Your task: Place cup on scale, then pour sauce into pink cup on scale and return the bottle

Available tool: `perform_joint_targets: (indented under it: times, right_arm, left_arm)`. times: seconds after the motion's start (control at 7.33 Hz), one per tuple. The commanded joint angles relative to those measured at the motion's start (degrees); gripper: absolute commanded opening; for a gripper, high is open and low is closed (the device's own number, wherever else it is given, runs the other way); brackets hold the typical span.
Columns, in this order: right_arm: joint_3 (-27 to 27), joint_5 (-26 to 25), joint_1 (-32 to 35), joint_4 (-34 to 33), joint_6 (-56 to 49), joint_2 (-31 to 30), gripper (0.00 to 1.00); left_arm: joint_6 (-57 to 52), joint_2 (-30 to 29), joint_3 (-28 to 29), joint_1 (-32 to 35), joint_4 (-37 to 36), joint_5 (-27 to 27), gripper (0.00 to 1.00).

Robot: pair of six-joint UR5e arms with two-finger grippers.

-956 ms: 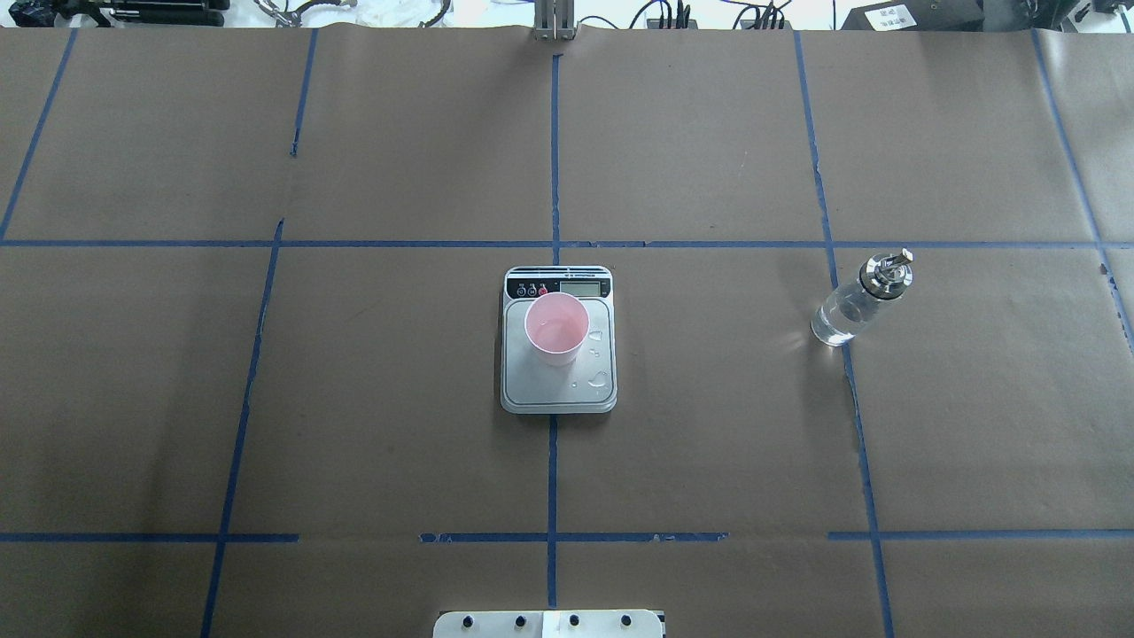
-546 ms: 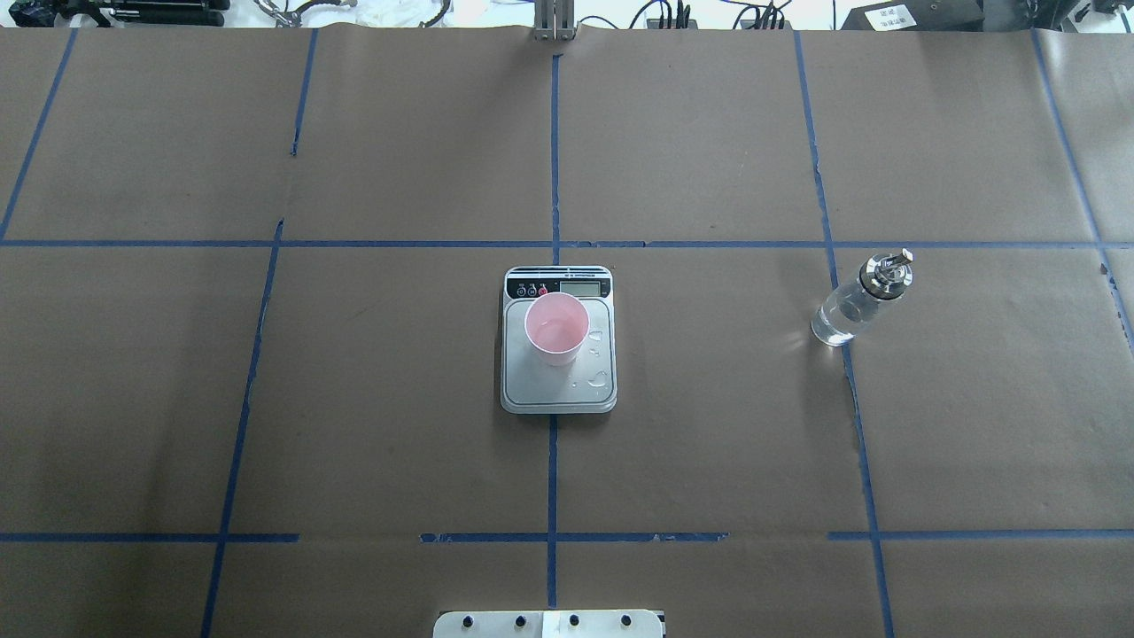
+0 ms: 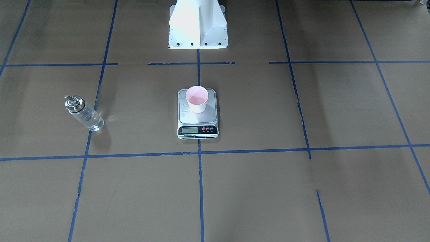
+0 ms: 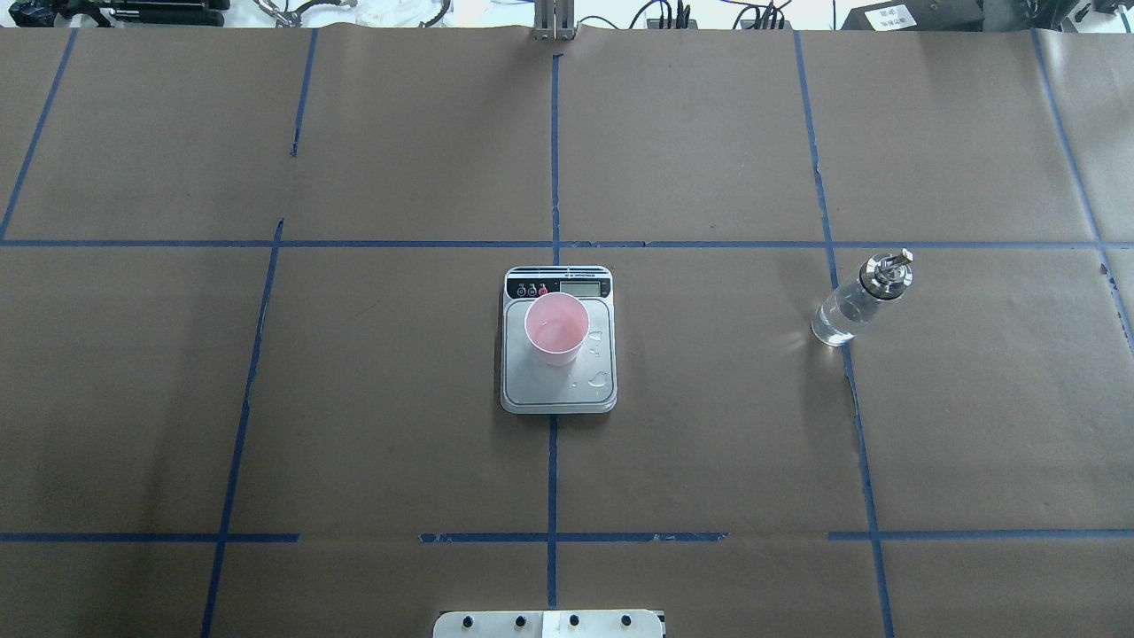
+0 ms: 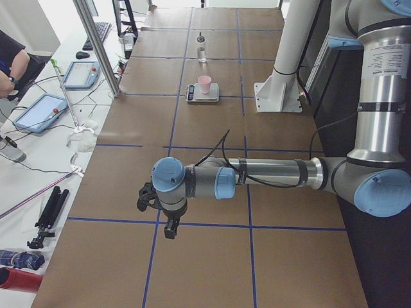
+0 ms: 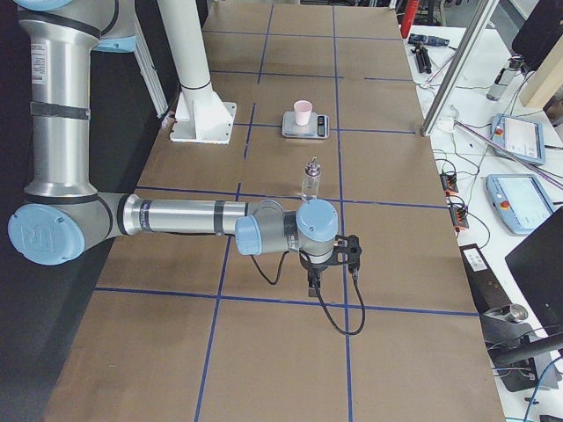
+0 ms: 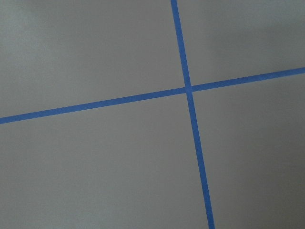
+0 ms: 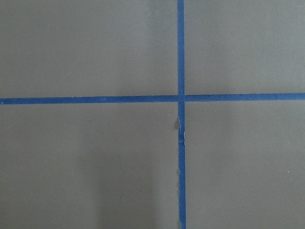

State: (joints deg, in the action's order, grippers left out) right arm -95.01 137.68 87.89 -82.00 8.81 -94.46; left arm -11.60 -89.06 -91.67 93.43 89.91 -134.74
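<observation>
Pink cup (image 4: 556, 332) stands on the scale (image 4: 549, 390), bottle (image 4: 846, 310) well apart. Left gripper (image 5: 168, 230) and right gripper (image 6: 312, 283) are far from them; their opening cannot be told.

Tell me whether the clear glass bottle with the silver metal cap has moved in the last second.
No. The clear glass bottle with the silver metal cap stands where it did, base on the same blue tape line.
</observation>
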Motion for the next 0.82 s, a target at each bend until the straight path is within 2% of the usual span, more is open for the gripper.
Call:
perform_joint_targets:
  times: [0.0,0.55,0.68]
  right_arm:
    - [0.0,0.04,0.0,0.0,-0.02,-0.02,1.0]
    - [0.09,-0.22,0.0,0.0,0.33,-0.11,1.0]
    - [0.09,-0.22,0.0,0.0,0.33,-0.11,1.0]
  left_arm:
    - [0.0,-0.06,0.0,0.0,0.0,0.09,1.0]
    - [0.7,-0.06,0.09,0.0,-0.09,0.09,1.0]
    - [5.14,-0.06,0.0,0.0,-0.09,-0.08,1.0]
